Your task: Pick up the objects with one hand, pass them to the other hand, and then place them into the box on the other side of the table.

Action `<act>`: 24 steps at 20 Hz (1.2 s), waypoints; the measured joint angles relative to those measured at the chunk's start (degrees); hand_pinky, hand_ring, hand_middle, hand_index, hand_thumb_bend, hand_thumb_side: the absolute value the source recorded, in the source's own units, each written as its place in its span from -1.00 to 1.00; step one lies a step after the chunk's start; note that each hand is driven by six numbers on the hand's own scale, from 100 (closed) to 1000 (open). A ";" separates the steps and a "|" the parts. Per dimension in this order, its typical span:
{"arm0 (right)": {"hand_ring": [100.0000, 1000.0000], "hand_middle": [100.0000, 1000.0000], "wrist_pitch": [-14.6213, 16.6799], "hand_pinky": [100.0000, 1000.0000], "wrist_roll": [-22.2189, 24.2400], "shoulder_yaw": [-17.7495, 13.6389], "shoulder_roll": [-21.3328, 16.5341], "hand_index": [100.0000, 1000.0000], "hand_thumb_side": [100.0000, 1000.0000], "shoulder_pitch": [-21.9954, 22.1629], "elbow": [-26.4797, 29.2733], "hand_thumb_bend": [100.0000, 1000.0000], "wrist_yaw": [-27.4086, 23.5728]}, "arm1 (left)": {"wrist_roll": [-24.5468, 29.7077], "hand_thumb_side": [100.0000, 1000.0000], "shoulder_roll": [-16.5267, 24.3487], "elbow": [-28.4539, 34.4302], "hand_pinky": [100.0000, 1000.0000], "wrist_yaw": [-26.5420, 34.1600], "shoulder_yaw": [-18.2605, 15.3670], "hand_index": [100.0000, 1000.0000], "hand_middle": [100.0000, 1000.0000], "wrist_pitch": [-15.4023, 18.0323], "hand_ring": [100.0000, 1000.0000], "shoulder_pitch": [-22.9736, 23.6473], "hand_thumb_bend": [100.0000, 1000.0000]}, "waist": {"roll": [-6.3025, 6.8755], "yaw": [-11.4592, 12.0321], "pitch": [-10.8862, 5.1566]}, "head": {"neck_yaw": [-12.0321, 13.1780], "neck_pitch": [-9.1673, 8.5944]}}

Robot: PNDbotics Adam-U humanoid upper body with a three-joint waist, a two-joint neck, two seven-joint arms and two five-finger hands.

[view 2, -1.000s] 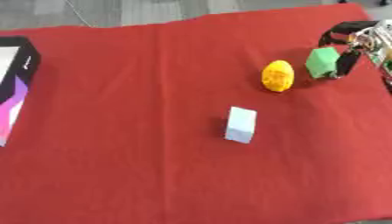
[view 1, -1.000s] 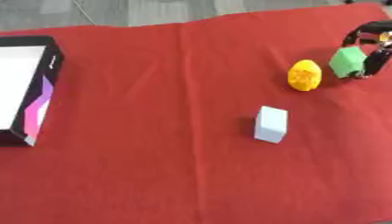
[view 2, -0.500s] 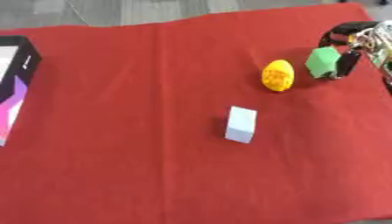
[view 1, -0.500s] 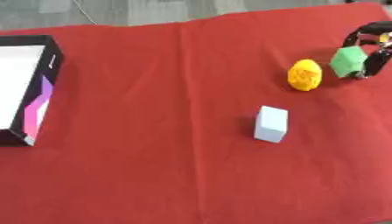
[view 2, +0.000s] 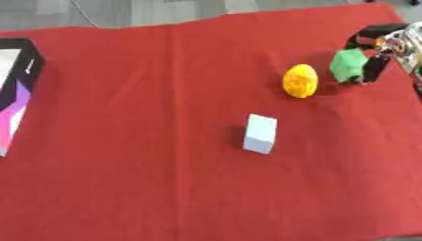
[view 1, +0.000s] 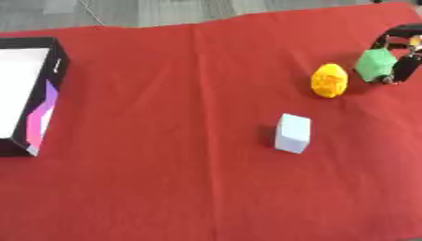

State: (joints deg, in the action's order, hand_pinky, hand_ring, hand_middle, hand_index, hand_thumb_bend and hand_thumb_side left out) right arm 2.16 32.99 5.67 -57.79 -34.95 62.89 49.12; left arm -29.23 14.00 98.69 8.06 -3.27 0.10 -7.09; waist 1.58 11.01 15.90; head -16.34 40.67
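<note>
One robot hand [view 2: 381, 49] around green block [view 2: 348, 65]

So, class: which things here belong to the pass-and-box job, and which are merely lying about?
Part of the job:
- green block, in the right hand
- yellow object
- pale blue block
- box

Just there:
- red cloth

3 objects [view 1: 293, 133], 1 box [view 1: 45, 101]
</note>
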 measured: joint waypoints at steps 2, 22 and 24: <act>0.68 0.62 0.00 0.95 0.09 -0.19 0.00 0.62 -1.00 0.01 0.00 -0.48 0.05 | 0.00 0.78 0.00 0.00 0.56 0.00 0.00 0.55 0.63 0.00 0.34 0.00 -0.70 | 0.00 0.00 0.00 | 0.01 0.00; 0.50 0.08 0.64 0.90 -0.07 -0.25 -0.01 0.05 -1.00 0.23 0.76 -0.52 -2.13 | -0.09 0.78 -0.04 0.00 0.56 0.00 0.00 0.54 0.63 -0.11 0.34 -0.03 -0.70 | 0.00 -0.04 0.00 | 0.01 0.28; 0.43 -0.03 0.53 0.88 -0.06 -0.24 -0.01 -0.05 -1.00 0.24 1.05 -0.51 -2.85 | -0.09 0.78 -0.04 0.00 0.56 0.00 0.00 0.54 0.63 -0.11 0.34 -0.03 -0.70 | 0.00 -0.04 0.00 | 0.01 0.51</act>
State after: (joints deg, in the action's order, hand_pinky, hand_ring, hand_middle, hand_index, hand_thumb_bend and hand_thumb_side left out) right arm 2.69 32.92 5.43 -57.80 -34.70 63.94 46.27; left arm -29.32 13.96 98.69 8.06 -3.27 -0.01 -7.12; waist 1.58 10.97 15.90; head -16.34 41.19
